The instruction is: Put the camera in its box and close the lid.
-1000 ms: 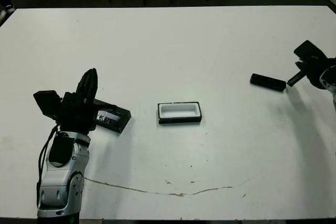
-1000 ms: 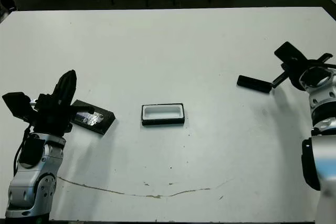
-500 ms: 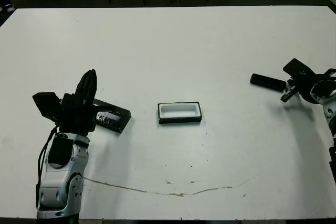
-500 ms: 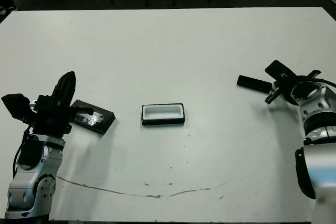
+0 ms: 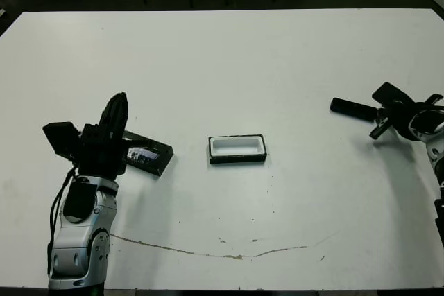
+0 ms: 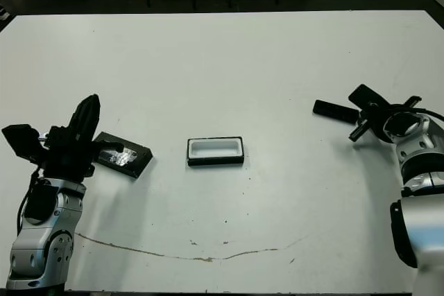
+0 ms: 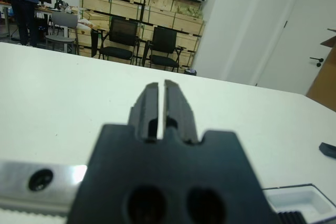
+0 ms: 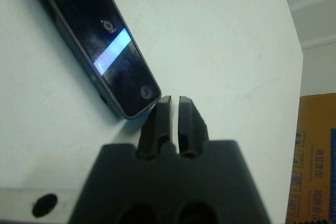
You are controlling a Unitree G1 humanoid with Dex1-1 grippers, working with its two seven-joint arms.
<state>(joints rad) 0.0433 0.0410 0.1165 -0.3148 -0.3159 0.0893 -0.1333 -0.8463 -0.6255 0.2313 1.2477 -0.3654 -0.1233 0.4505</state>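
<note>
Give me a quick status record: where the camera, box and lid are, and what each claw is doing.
camera: flat on the table at the far right, outside the box, not held
box: mid-table, open, white lining showing, nothing inside
lid: flat on the table left of the box, off it
left claw: shut, empty, raised beside the lid
right claw: shut, empty, its tip right at the camera's near end
task state: camera not yet picked up, lid not yet placed
</note>
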